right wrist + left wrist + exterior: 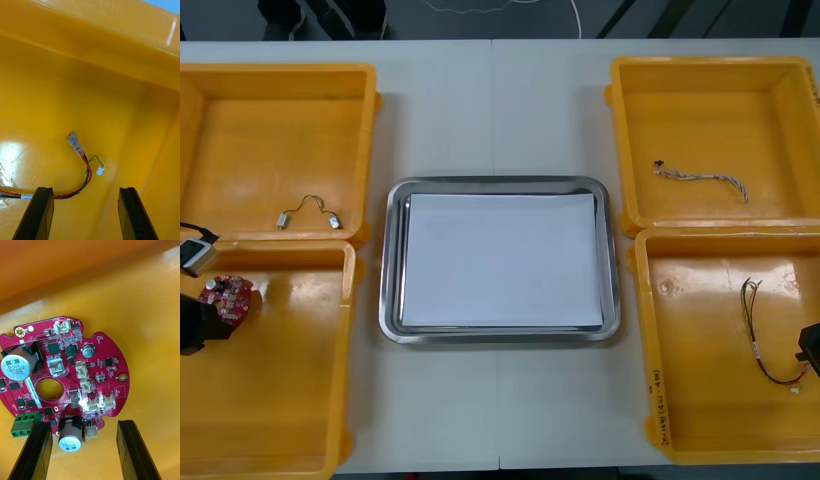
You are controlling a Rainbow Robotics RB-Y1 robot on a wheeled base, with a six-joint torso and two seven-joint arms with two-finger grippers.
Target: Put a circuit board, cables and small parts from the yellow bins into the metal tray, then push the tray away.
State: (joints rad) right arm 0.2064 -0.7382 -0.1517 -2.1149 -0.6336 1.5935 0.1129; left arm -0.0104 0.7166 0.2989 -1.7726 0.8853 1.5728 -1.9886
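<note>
Left gripper (pixel 84 423), low inside the near left yellow bin (pixel 280 400), had its black fingers (pixel 35 450) spread wide. The near edge of the round red circuit board (pixel 67 371) reached between the fingertips. The board lay flat on the bin floor, and a silver capacitor at its rim sat in the gap, closer to one finger than the other. It could not be told whether either finger touched the board. From above, the left gripper (pixel 208 318) entered at the table's left edge, with the circuit board (pixel 228 293) just beyond it near the bin's far left corner.

Right gripper (pixel 84 188) hung over the near right yellow bin (pixel 700 380), its fingers (pixel 135 213) likewise parted with nothing held. The red and yellow cable (pixel 80 176) curved across the bin floor just past the fingertips. One end passed behind a finger, and the other ended in a clear sleeve and a small white plug. From above, the right gripper (pixel 810 350) showed at the table's right edge, beside the near end of the same cable (pixel 765 345).

The far left yellow bin (pixel 270 130) held two small metal parts (pixel 282 221) joined by a thin wire, near its front wall. The far right yellow bin (pixel 720 110) held a pale twisted cable (pixel 700 177).

Between the bins, the metal tray (pixel 392 260) sat on the light table (pixel 480 100), white inside, well apart from both grippers.
</note>
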